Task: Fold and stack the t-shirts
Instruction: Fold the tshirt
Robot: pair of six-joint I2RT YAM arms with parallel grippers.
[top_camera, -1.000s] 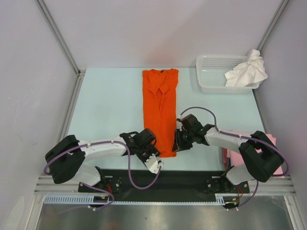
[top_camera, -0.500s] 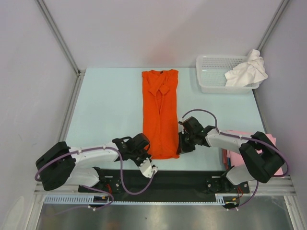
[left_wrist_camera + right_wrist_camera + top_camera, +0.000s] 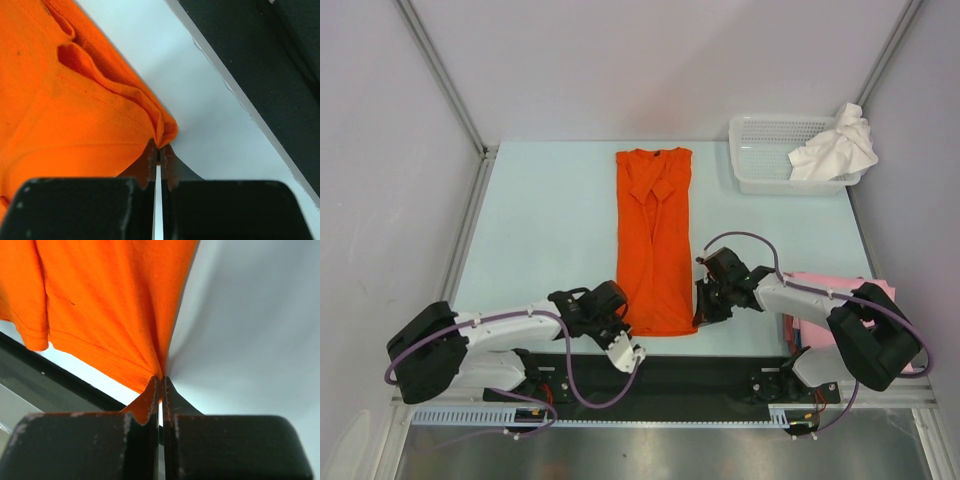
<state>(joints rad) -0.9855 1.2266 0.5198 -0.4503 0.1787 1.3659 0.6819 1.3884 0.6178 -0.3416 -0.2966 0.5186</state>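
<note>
Your left gripper (image 3: 620, 322) is pinched tight on the near left hem corner of the orange t-shirt (image 3: 655, 240). Your right gripper (image 3: 704, 305) is clamped on the near right corner. Both sit close to the near edge of the table (image 3: 550, 220). Pink t-shirts (image 3: 807, 325) lie under your right arm. The orange shirt lies as a long narrow strip, sleeves folded in, collar far. Table surface shows wide on its left, narrower on its right. In the far right corner, a white t-shirt (image 3: 835, 148) hangs over the rim of the basket (image 3: 770, 150).
</note>
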